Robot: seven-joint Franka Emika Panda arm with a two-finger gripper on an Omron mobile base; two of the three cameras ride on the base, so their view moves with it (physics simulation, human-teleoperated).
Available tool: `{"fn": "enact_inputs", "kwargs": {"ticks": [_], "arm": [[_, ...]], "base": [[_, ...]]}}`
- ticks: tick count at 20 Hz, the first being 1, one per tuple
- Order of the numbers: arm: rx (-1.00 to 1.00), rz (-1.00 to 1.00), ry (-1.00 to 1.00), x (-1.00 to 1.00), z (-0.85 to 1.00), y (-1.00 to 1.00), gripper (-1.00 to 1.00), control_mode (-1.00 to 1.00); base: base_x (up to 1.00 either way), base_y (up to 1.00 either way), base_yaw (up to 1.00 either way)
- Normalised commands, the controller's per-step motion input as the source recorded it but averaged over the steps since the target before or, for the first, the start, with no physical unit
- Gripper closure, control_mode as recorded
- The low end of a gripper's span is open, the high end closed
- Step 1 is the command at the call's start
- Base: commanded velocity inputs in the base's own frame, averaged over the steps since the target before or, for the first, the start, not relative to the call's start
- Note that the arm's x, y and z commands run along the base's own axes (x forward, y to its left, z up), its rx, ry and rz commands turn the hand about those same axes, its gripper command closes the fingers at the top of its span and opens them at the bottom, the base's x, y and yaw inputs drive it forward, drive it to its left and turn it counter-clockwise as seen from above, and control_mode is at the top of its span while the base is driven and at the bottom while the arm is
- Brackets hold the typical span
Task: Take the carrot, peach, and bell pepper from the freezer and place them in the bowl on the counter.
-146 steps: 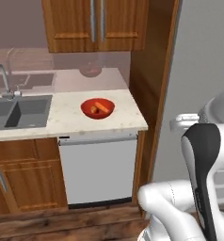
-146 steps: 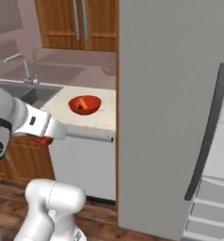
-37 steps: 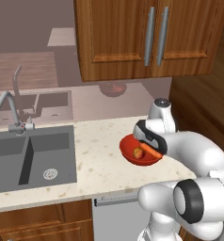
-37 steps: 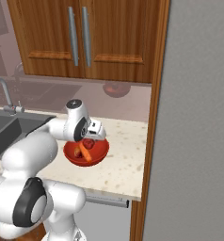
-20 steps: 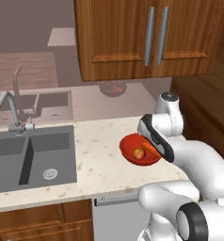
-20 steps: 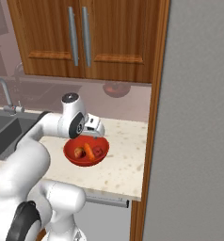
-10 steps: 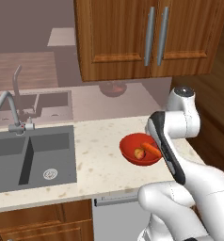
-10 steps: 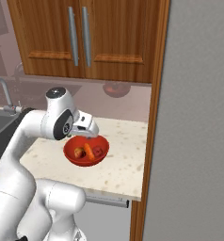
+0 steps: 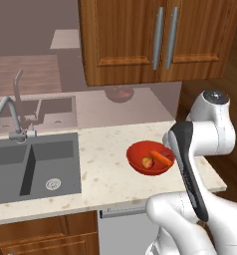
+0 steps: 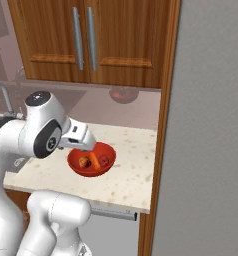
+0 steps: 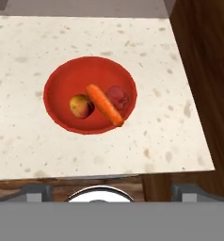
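- Open air hangs above the red bowl point(image 11: 62, 84), where the carrot point(image 11: 104, 104), peach point(image 11: 79, 106) and bell pepper point(image 11: 117, 97) lie.
- Bare counter point(image 11: 34, 42) surrounds it.
- A wooden side panel point(image 10: 161, 150) walls the right edge.

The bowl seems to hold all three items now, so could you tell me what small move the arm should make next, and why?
Probably just lift the arm clear. The carrot, peach and bell pepper all lie inside the bowl on the counter, and the open gripper holds nothing, so nothing looks left to place.
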Motion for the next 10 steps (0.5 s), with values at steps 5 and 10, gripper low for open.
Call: {"fn": "enact_inputs", "kwargs": {"ticks": [5, 10], "arm": [[0.0, 0.0, -0.09, -0.42, 0.5, 0.18, -1.0, -1.0], [0.0, 0.0, -0.05, -0.41, 0.63, 0.0, -1.0, -1.0]], "base": [[0.0, 0.0, 0.0], [0.0, 0.0, 0.0]]}}
